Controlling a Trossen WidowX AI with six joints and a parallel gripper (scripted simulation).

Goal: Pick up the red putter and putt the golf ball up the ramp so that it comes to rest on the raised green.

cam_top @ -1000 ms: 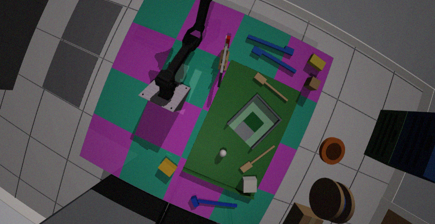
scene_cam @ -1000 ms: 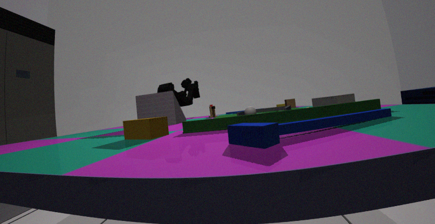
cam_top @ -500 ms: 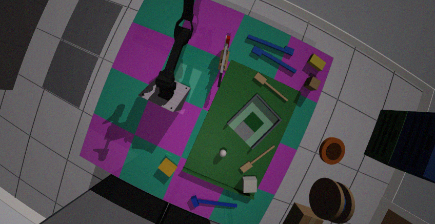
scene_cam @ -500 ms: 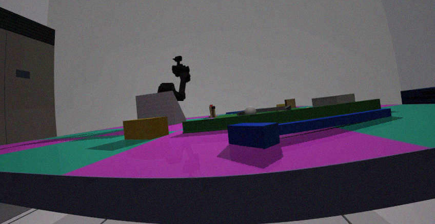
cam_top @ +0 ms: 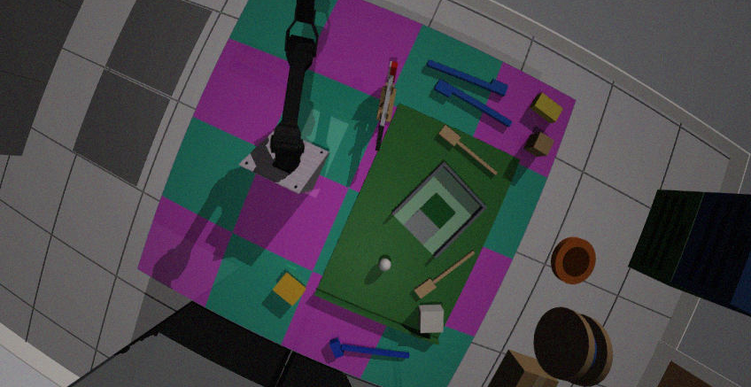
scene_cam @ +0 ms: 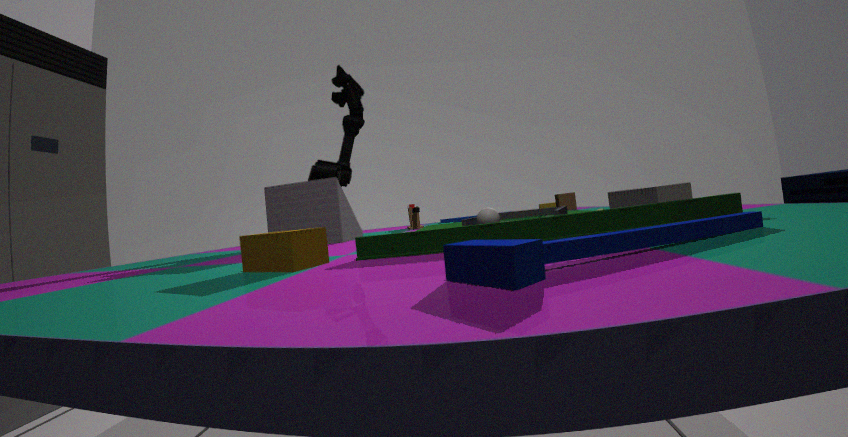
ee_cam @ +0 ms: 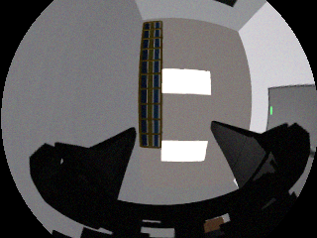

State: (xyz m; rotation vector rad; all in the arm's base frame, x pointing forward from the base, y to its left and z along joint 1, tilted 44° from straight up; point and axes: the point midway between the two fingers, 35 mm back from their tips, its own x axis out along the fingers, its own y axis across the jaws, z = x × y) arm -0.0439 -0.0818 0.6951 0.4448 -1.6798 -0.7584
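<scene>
Magenta-and-teal checkered table top [cam_top: 252,88], white golf ball [cam_top: 385,263]
</scene>
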